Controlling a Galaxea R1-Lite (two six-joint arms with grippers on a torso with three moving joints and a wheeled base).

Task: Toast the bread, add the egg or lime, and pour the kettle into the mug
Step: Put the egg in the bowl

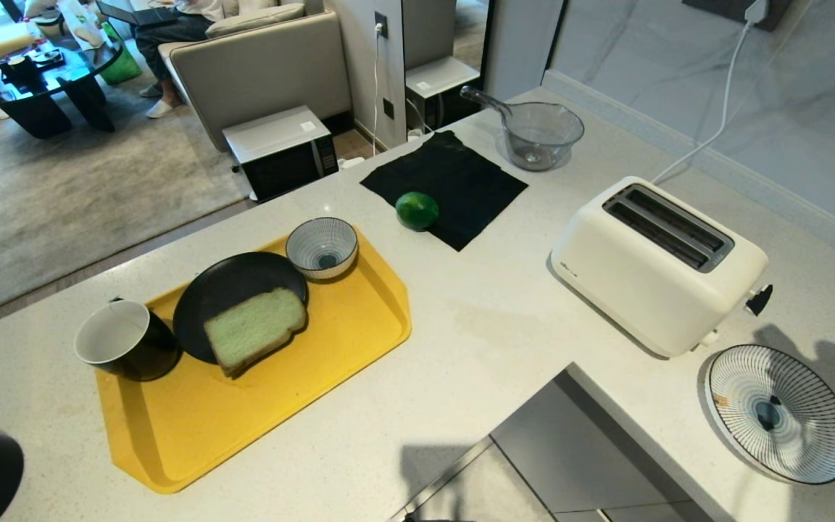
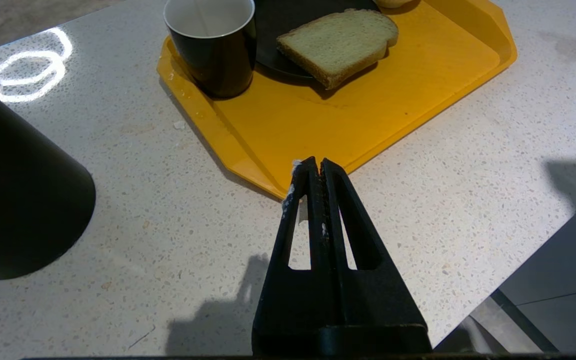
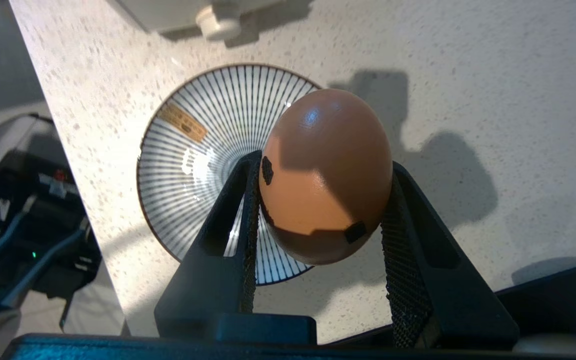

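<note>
The right gripper [image 3: 318,200] grips one pinkish-orange egg [image 3: 325,175] above one striped plate [image 3: 208,165], beside one white toaster [image 1: 660,264]; the left gripper [image 2: 316,167] is closed.

We take this for a home kitchen opening onto a living room. Pale speckled stone counter [image 1: 475,326], L-shaped, marble-look wall panel behind. On it: a white two-slot toaster [image 1: 660,264] plugged in by a white cord [image 1: 715,109], a clear glass saucepan [image 1: 539,134], a yellow serving tray [image 1: 330,341] with dishes, a striped plate [image 3: 203,160] just below our egg-holding right gripper [image 3: 318,200]. Beyond the counter, past the tray from our left gripper [image 2: 316,167]: grey carpet, beige sofa [image 1: 262,69], dark coffee table [image 1: 55,76], a microwave [image 1: 283,148] on the floor, a person seated.
</note>
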